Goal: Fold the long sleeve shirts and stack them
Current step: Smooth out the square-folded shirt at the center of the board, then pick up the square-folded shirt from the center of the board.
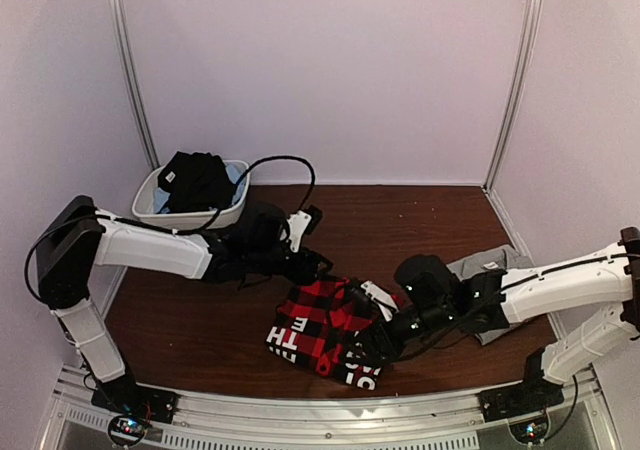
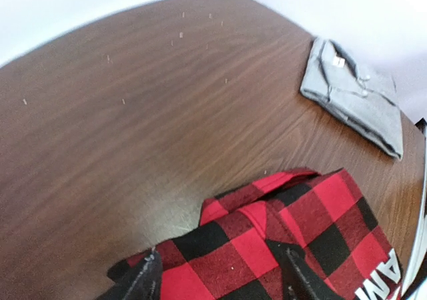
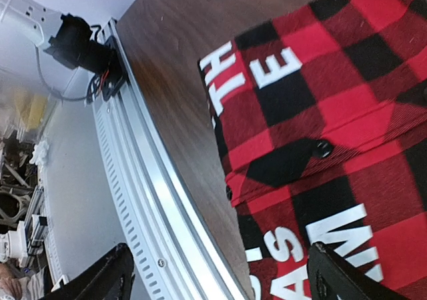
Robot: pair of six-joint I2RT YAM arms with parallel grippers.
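The red-and-black check flannel shirt (image 1: 320,332) lies folded near the table's front edge, white lettering along its near side. My left gripper (image 1: 318,266) hovers at its far edge. In the left wrist view that gripper (image 2: 221,255) is open, with the check cloth (image 2: 267,247) lying flat under its fingers. My right gripper (image 1: 366,348) is over the shirt's near right corner. It stands wide open (image 3: 219,250), spanning the lettered shirt edge (image 3: 313,113) and the rail. The plain grey shirt (image 1: 492,262) lies folded at the right (image 2: 353,100), partly hidden by the right arm.
A white tub (image 1: 150,206) holding dark clothing (image 1: 195,180) stands at the back left. A metal rail (image 1: 300,410) runs along the table's near edge (image 3: 153,207), just beside the flannel. White walls enclose the table on three sides.
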